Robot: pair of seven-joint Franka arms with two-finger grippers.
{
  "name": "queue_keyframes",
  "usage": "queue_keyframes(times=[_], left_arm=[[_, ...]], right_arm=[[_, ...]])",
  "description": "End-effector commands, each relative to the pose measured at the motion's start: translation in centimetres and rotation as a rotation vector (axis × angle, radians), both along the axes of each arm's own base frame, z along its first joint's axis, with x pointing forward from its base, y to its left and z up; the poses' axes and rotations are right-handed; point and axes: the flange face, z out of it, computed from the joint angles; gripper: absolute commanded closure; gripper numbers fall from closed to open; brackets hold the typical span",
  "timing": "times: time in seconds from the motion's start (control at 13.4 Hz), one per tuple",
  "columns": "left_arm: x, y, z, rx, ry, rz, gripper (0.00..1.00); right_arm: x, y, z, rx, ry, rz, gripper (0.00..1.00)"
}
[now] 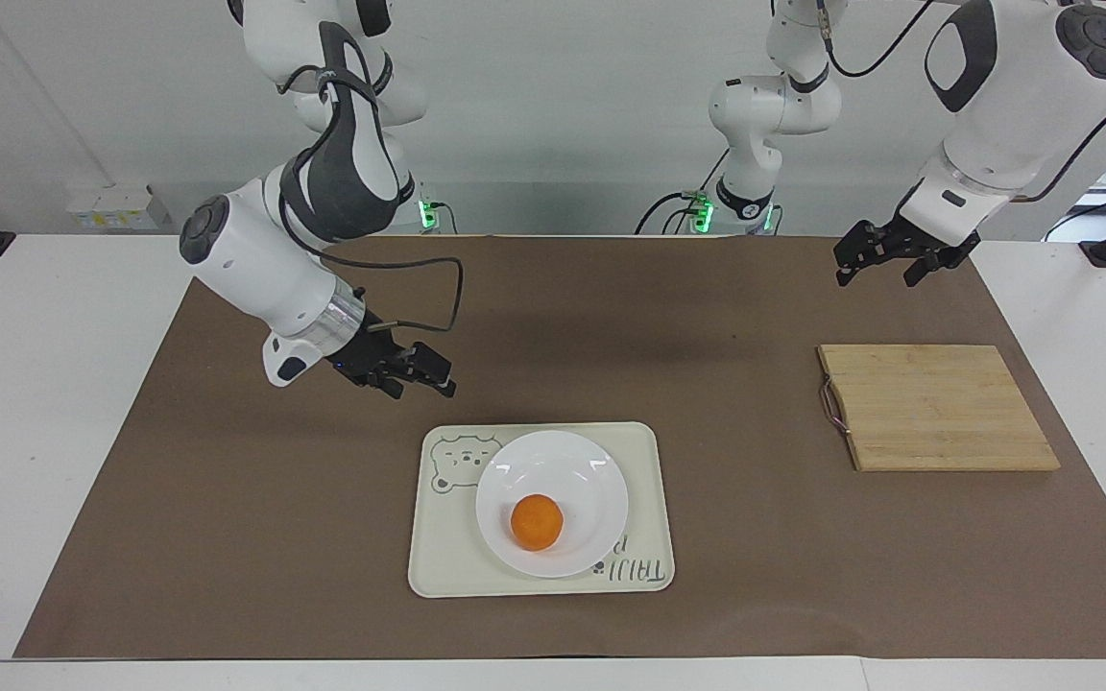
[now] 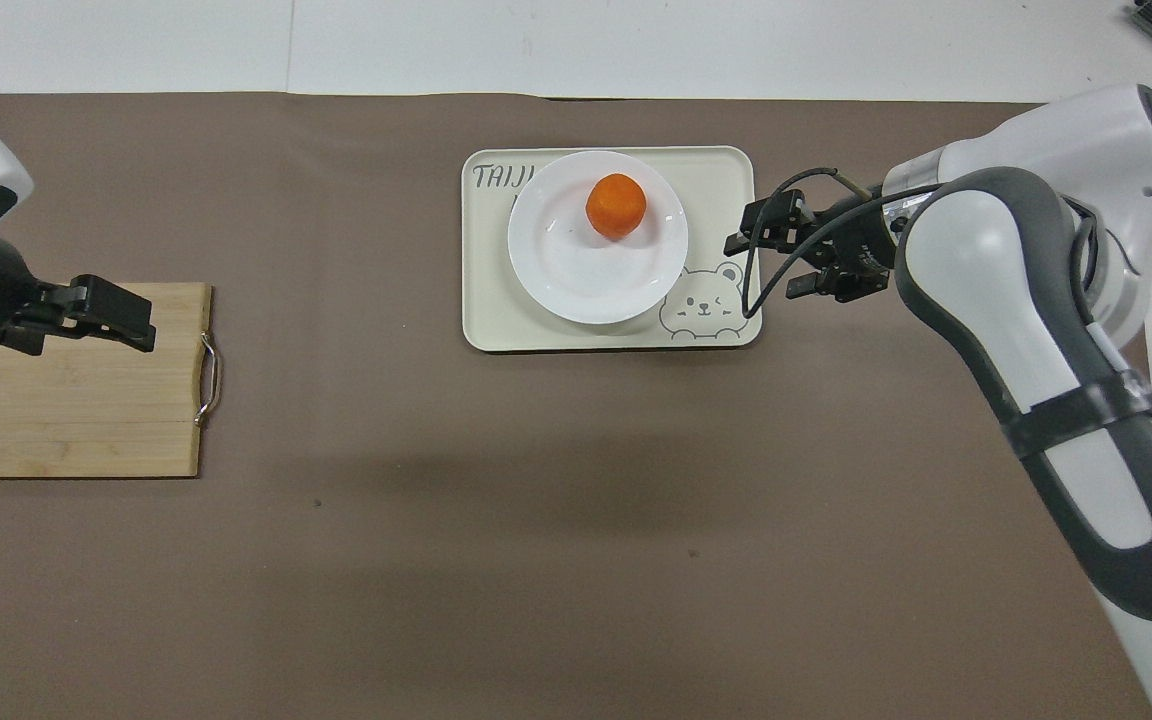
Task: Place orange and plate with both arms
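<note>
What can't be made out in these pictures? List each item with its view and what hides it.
1. Tray lettering: both views, partly covered by the plate.
2. Cutting board: overhead view, cut off by the picture's edge and partly covered by the left claw above it.
3. Right arm, upper links: facing view, cut off by the top edge.
4. Orange underside: both views, hidden by the orange itself.
</note>
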Motion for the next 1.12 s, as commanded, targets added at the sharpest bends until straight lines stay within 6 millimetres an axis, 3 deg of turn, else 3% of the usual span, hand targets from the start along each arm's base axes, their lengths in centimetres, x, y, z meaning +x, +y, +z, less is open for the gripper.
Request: queue_keyframes(times=[0.0,0.3,0.74,1.04], left_arm=[[-0.6,0.3,0.2,0.011,0.003,-0.001,0.0],[-0.6,0.3,0.2,0.011,0.003,-0.001,0.0],[-0.6,0.3,0.2,0.011,0.003,-0.001,0.0],[-0.6,0.3,0.2,0.011,0.003,-0.001,0.0]], right_arm=[[-0.5,-1.3,1.5,-0.132,-0.067,0.13,0.0],[-2.3,-1.1,5.3,-0.25,-0.138,0.243,0.0],[-6.4,-1.1,10.2,-0.313,-0.103,0.237,0.0],[-9.7,-1.4,14.8,-0.377,-0.095,0.248,0.0]])
